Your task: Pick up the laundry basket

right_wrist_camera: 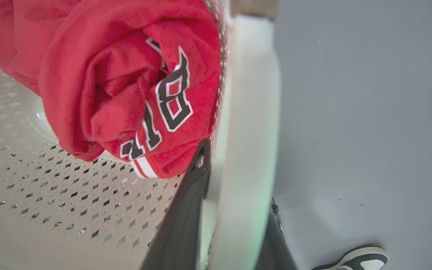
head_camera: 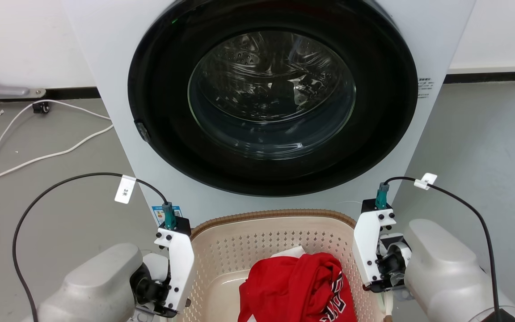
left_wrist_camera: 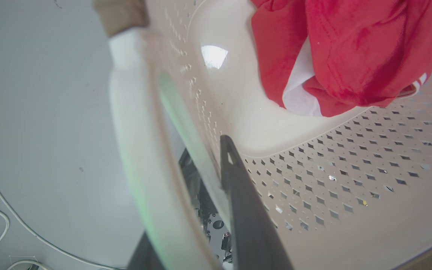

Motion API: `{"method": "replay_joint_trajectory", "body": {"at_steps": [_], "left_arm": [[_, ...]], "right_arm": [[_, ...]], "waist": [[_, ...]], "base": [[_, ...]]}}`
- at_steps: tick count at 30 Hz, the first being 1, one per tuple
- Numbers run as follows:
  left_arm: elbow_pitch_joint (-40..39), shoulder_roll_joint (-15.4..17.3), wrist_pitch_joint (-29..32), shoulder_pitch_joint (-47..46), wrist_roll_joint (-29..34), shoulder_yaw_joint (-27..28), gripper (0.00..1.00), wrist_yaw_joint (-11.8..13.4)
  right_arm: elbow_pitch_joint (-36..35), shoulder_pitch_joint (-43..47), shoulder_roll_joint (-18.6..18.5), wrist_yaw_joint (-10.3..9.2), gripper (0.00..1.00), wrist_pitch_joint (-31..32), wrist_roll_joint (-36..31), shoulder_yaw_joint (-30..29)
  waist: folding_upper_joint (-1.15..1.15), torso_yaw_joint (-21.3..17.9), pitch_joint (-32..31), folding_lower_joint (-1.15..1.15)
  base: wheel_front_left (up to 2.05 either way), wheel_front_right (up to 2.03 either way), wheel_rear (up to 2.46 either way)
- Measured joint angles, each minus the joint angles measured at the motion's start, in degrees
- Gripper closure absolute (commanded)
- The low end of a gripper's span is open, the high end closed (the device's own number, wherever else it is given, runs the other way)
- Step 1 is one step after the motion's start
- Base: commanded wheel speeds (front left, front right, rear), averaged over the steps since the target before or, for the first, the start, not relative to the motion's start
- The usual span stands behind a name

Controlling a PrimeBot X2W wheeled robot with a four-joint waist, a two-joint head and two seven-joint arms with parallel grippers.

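The basket (head_camera: 275, 214) sits on the floor right before the washer (head_camera: 101, 53), a red shirt (head_camera: 297, 286) inside. The left pincer (left_wrist_camera: 189, 180) straddles the left handle (left_wrist_camera: 133, 123), the right pincer (right_wrist_camera: 238, 176) the right handle (right_wrist_camera: 249, 93); both look clenched on them, though blur hides the contact. Lift both arms together, level and slow, so the basket neither tilts nor slips, and keep clear of the washer front

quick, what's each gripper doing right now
left gripper: closed on a handle of the basket
right gripper: closed on the other handle
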Motion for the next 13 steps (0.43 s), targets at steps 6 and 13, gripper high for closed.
{"method": "replay_joint_trajectory", "body": {"at_steps": [6, 13], "left_arm": [[0.00, -0.14, 0.15, -0.01, 0.02, 0.00, 1.00, 0.00], [0.07, -0.14, 0.14, 0.00, 0.02, 0.00, 1.00, 0.00]], "right_arm": [[0.15, 0.04, 0.00, -0.01, 1.00, -0.35, 0.38, 0.30], [0.42, 0.04, 0.00, 0.00, 1.00, -0.58, 0.97, 0.63]], "waist": [[0.00, 0.07, -0.20, 0.00], [0.00, 0.10, -0.36, 0.00]], "base": [[0.00, 0.00, 0.00], [0.00, 0.00, 0.00]]}}
